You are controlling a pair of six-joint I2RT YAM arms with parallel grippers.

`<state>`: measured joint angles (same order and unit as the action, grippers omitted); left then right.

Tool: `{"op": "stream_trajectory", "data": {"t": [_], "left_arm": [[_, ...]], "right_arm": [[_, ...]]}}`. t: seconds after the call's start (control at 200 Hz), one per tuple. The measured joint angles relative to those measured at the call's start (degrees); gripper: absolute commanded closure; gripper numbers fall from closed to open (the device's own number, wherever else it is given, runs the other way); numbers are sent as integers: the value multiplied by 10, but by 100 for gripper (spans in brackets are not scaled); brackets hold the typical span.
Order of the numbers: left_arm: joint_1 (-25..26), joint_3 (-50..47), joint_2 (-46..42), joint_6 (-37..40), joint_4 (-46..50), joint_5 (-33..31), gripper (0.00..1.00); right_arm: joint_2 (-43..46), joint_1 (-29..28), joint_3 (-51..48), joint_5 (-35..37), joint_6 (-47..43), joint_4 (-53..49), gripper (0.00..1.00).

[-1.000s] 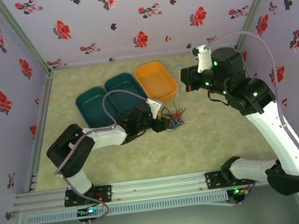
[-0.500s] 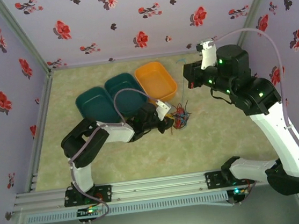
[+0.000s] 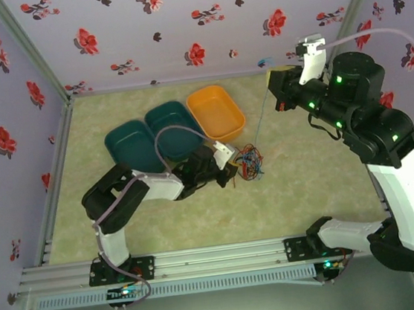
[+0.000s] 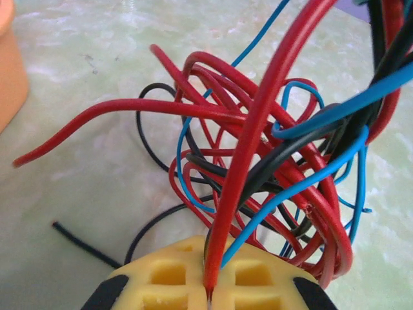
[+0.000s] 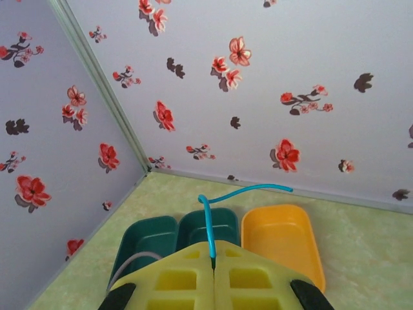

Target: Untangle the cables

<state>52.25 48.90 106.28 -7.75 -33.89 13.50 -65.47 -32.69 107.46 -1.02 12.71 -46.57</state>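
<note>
Left hand (image 3: 233, 165) is low on the bench (image 3: 307, 181), just right of frame centre in the top view, and touches the left edge of the cables (image 3: 249, 160). The bundle is a small loose knot of red, black and blue strands at mid-frame, just below the orange tray (image 3: 217, 113).

Left wrist view: left hand (image 4: 210, 294) has its yellow pads pressed together at the bottom edge, pinching the end of one red cable (image 4: 271, 90). That strand arcs up and right out of the top of the frame. A blue strand comes in right beside the pinch; can't tell if it's clamped too. The rest of the tangle sits centre to right, red loops crossed by black and blue. One black end lies on the bench at lower left.

Right hand (image 3: 274, 91) is raised at upper right of the top view, near the back wall, well apart from the bundle. A thin teal cable (image 3: 261, 119) runs from it down-left to the tangle, nearly straight.

Right wrist view: right hand (image 5: 213, 265) has its pads together, gripping the teal cable (image 5: 208, 223). The free end curls up and right above the pads.

Two dark teal trays (image 3: 132, 145) sit left of the orange one, side by side and touching.
</note>
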Motion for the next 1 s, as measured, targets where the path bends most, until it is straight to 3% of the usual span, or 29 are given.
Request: {"op": "stream_trajectory", "data": {"t": [0.395,0.69,0.83,1.0], "left_arm": [[0,-89,-121,-19,37,-54,100],[0,-123,-138,-72,70,-101,98],[-4,-134,-138,-99,77,-112,100],[-7,-137,-136,-120,69,-114,100]], "right_arm": [[-6,0,54,46,-27,0,100],[12,0,35,123,-33,-1,100],[35,0,-1,175,-33,3,100],[83,0,-116,272,-15,12,100]]}}
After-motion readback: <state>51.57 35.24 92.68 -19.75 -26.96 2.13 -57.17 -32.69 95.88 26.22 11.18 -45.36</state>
